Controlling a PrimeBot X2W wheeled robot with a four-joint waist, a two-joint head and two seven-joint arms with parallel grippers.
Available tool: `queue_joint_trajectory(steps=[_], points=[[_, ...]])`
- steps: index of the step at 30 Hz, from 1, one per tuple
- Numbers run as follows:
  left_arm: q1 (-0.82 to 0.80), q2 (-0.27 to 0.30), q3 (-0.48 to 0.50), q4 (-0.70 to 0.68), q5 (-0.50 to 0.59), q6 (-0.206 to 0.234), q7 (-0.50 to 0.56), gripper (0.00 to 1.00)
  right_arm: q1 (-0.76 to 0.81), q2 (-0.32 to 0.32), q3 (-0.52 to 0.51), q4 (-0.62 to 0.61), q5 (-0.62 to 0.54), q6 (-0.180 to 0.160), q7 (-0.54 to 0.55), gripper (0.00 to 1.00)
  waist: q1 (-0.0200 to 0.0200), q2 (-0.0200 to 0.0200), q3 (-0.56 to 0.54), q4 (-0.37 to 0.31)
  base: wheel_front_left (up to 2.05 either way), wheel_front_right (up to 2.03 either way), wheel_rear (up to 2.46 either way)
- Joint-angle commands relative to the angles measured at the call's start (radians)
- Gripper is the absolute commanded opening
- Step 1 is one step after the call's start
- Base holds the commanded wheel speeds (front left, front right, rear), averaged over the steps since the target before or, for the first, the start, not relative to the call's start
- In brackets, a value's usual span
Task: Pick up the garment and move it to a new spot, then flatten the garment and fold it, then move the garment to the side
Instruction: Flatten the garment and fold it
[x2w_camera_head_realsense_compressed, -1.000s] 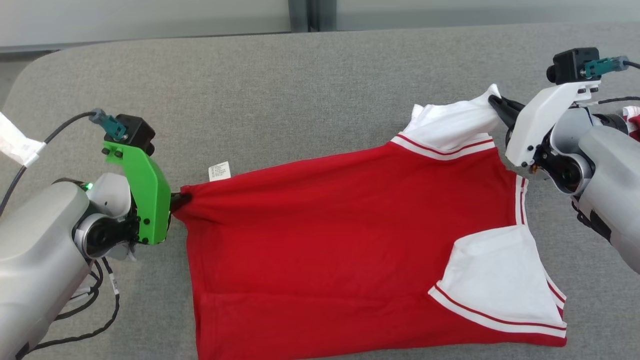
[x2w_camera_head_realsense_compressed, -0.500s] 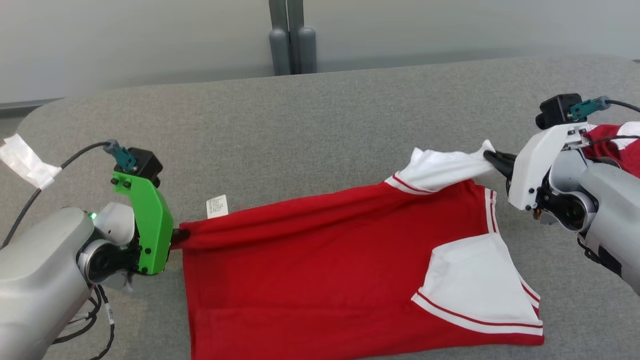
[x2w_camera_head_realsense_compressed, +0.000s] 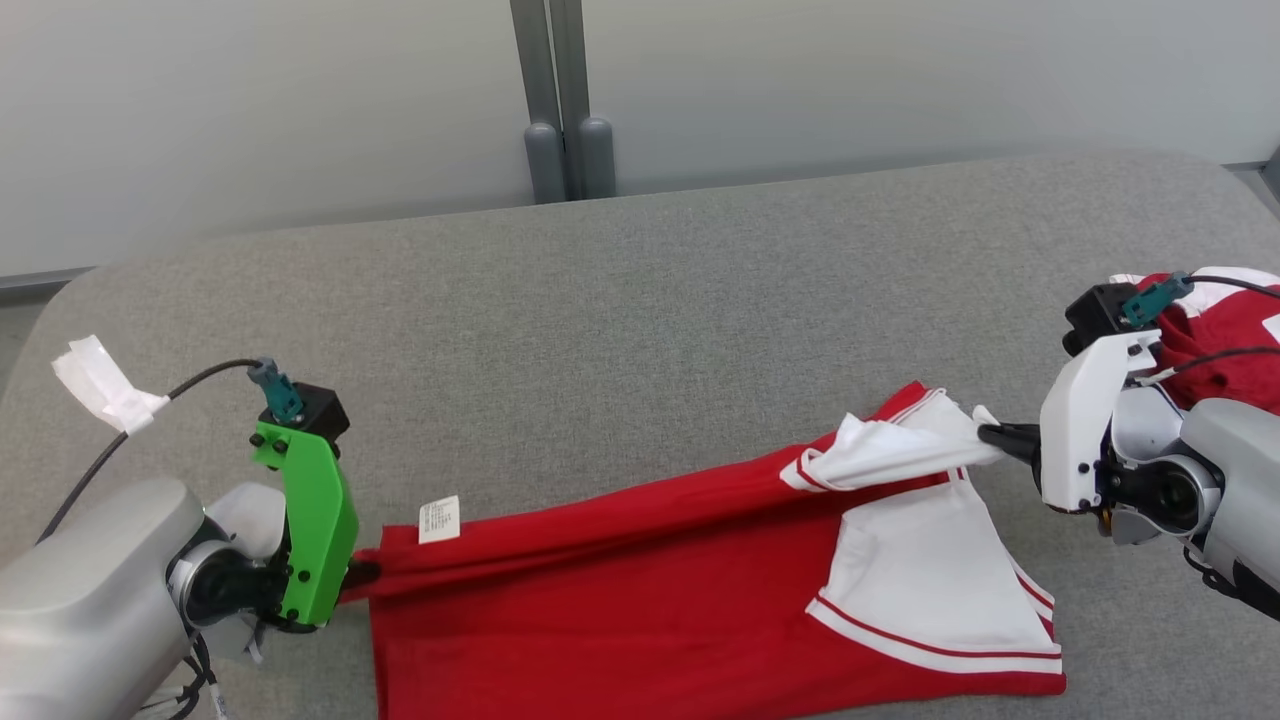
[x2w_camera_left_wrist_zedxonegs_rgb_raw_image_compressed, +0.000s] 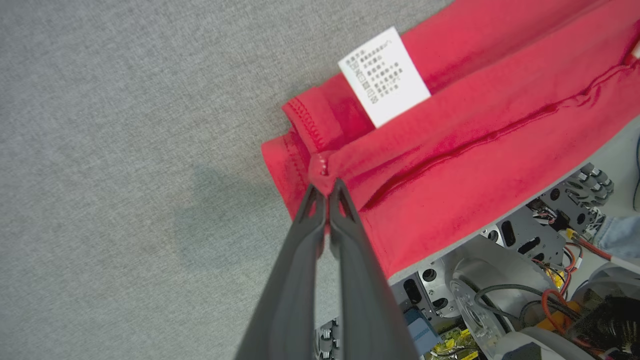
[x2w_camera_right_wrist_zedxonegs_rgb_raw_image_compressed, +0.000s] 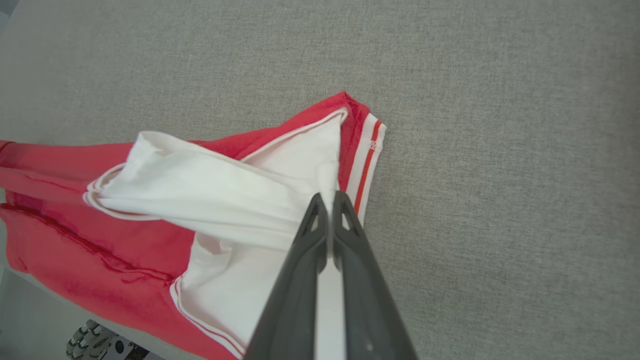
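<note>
Across grey fabric tabletop (x2w_camera_head_realsense_compressed: 700, 300), stretch red T-shirt (x2w_camera_head_realsense_compressed: 620, 600) evenly between left gripper (x2w_camera_head_realsense_compressed: 365, 573) pinching hem (x2w_camera_left_wrist_zedxonegs_rgb_raw_image_compressed: 300, 130) and right gripper (x2w_camera_head_realsense_compressed: 988, 434) pinching sleeve (x2w_camera_right_wrist_zedxonegs_rgb_raw_image_compressed: 210, 190).

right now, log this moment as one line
left tool: shut on garment, red hem corner | right tool: shut on white sleeve | garment: edge taut between tools, rest on grey table

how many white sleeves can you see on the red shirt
2. One white sleeve with a red-striped cuff is bunched up, pinched by the right gripper. The other white sleeve lies flat on the red fabric shirt, nearer the robot. No more seem hidden.
</note>
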Motion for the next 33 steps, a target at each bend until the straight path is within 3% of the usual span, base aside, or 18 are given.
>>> queue_joint_trajectory(steps=[1,15,16,17,18,19,20,21,22,28,33], points=[[0.021,0.007,-0.004,0.000,-0.007,0.002,0.011,0.00,0.018,-0.013,0.001,-0.006,0.006,-0.001,0.006,0.00,0.0001,0.0000,-0.010,-0.001,0.00,0.00,0.00],[0.072,0.011,-0.012,-0.047,-0.036,0.029,0.055,0.00,0.081,-0.041,0.010,-0.030,0.048,-0.001,0.088,0.00,0.0001,0.0000,-0.008,0.003,0.00,0.00,0.00],[0.076,0.009,-0.013,-0.048,-0.037,0.030,0.058,0.00,0.086,-0.040,0.011,-0.028,0.052,-0.001,0.092,0.04,0.0001,0.0000,-0.007,0.004,0.00,0.00,0.00],[0.079,0.007,-0.013,-0.048,-0.037,0.030,0.056,0.00,0.089,-0.040,0.013,-0.025,0.052,-0.001,0.097,0.24,0.0001,0.0000,-0.006,0.004,0.00,0.00,0.00],[0.081,0.006,-0.013,-0.048,-0.037,0.030,0.055,0.07,0.089,-0.039,0.012,-0.024,0.051,-0.001,0.098,0.37,0.0001,0.0000,-0.006,0.005,0.00,0.00,0.00],[0.083,0.005,-0.013,-0.048,-0.036,0.030,0.055,0.37,0.095,-0.037,0.012,-0.024,0.059,-0.001,0.103,1.00,0.0001,0.0000,-0.007,0.005,0.00,0.00,0.00],[0.087,0.005,-0.014,-0.046,-0.035,0.029,0.058,0.45,0.102,-0.034,0.012,-0.024,0.062,-0.001,0.107,1.00,0.0001,0.0000,-0.009,0.005,0.00,0.00,0.00],[0.091,0.004,-0.015,-0.045,-0.034,0.028,0.060,0.87,0.108,-0.032,0.013,-0.026,0.064,-0.001,0.110,1.00,0.0001,0.0000,-0.011,0.006,0.00,0.00,0.00],[0.093,0.003,-0.016,-0.043,-0.033,0.027,0.061,1.00,0.112,-0.031,0.013,-0.028,0.068,-0.001,0.111,1.00,0.0001,0.0000,-0.014,0.006,0.00,0.00,0.00],[0.096,0.014,0.002,-0.048,-0.046,0.021,0.039,1.00,0.147,-0.054,0.002,-0.052,0.103,-0.001,0.118,1.00,0.0001,0.0000,-0.037,0.009,0.00,0.00,0.00],[0.067,0.051,0.050,-0.090,-0.042,0.018,-0.031,1.00,0.164,-0.085,-0.042,-0.089,0.107,-0.001,0.015,1.00,0.0001,0.0000,-0.052,0.015,0.00,0.00,0.00]])
